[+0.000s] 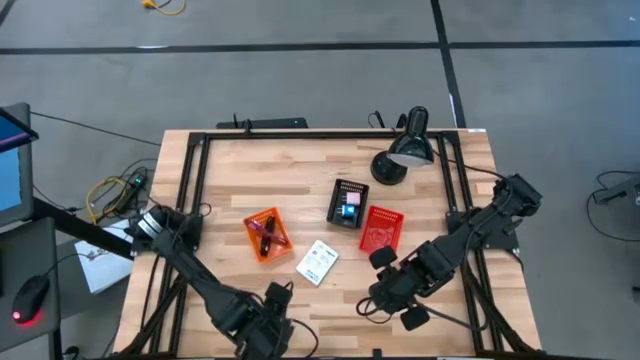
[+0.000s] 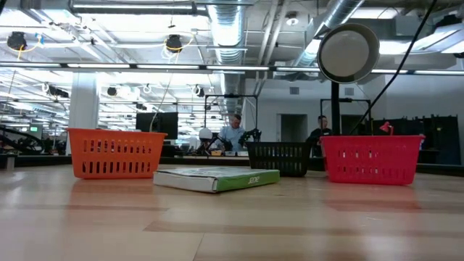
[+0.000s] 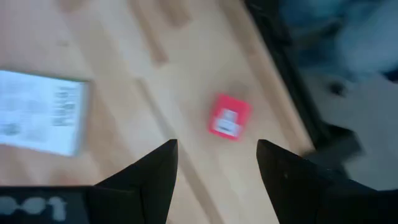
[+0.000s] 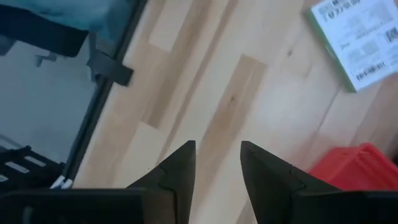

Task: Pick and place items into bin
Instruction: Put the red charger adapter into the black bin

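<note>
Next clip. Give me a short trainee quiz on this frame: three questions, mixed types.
1. True or false: the white packet lies inside the red basket.
2. Which basket holds the marker? A: orange basket. B: black basket. C: red basket.
3. Fill in: the open left gripper faces a small ___ cube lying on the table.

Key: 1 false, it lies on the table. 2 A. 3 red.

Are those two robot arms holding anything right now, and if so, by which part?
Nothing is held. The left pincer and the right pincer are both open, with only bare table showing between their fingers.
</note>
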